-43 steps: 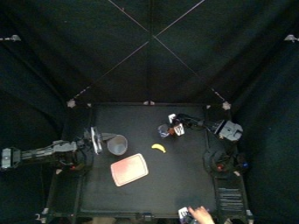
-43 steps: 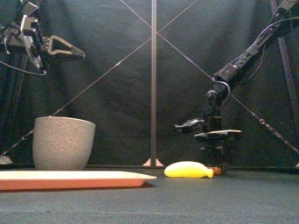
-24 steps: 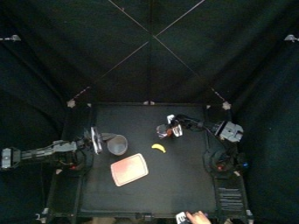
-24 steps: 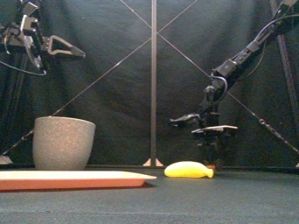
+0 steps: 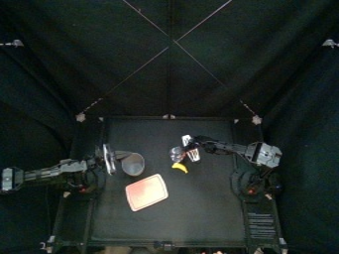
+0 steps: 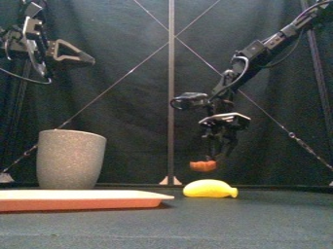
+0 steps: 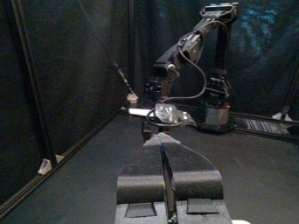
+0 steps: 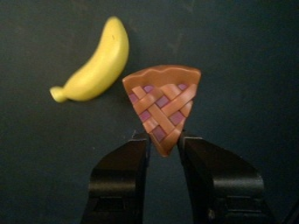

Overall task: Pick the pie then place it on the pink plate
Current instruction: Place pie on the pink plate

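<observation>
The right gripper (image 8: 163, 147) pinches the narrow tip of a brown lattice toy pie slice (image 8: 163, 103), holding it in the air above the black table (image 5: 205, 203), near a yellow toy banana (image 6: 208, 189). The flat pink tray (image 5: 146, 191) lies at the front left, near a tall grey speckled cup (image 6: 70, 159). The left gripper (image 7: 165, 144) rests at the left with its jaws pressed together and empty. Black curtains (image 6: 130, 107) close the back.

There is one pie (image 8: 162, 109), one banana (image 6: 209, 189), one pink plate (image 6: 78, 199) and one grey cup (image 6: 70, 159): four things in all, one of each kind.
</observation>
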{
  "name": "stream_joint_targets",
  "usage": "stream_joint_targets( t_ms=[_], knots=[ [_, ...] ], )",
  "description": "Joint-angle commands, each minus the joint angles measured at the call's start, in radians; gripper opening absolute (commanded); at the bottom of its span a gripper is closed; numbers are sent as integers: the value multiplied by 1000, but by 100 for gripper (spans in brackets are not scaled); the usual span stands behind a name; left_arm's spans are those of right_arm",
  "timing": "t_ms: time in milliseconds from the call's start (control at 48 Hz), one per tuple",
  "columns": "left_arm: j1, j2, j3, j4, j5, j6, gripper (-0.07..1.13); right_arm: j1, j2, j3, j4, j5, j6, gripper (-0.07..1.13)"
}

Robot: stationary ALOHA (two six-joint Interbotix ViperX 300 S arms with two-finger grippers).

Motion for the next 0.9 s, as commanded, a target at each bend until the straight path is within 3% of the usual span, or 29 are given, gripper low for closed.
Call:
stream_joint_targets(
  t_ms=[21,188,625,896],
  knots=[
    [0,5,-12,-5,-9,-2,-1,66,-34,-51,8,-3,6,59],
    [0,5,-12,-6,-9,-2,-1,147,-8,-103,63,-18,9,59],
    [0,5,-12,-6,-9,0,-1,285,152,-288,370,-153,9,59],
    [0,5,-12,-6,0,2,-1,350,273,-377,425,-178,11,59]
  ],
)
